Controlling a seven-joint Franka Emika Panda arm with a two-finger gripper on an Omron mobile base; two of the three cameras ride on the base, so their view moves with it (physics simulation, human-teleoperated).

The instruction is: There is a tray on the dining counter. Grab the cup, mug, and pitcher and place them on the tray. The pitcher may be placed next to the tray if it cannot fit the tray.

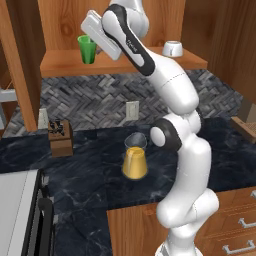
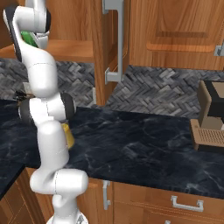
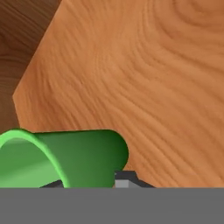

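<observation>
Left base view: pitcher holds yellow-orange liquid; gripper at green cup, grip unclear.

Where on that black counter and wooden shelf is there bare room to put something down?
Free: the counter between the pitcher and the coffee machine; the shelf between the green cup and the white mug. Crowded: around the cup, where the end effector sits.

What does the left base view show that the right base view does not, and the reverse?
Left base view alone: the white mug on the wooden shelf, a knife block, the pitcher unobstructed. Right base view alone: most of the coffee machine, a cabinet door handle. Both share: the green cup, the herringbone backsplash, the black counter.
</observation>
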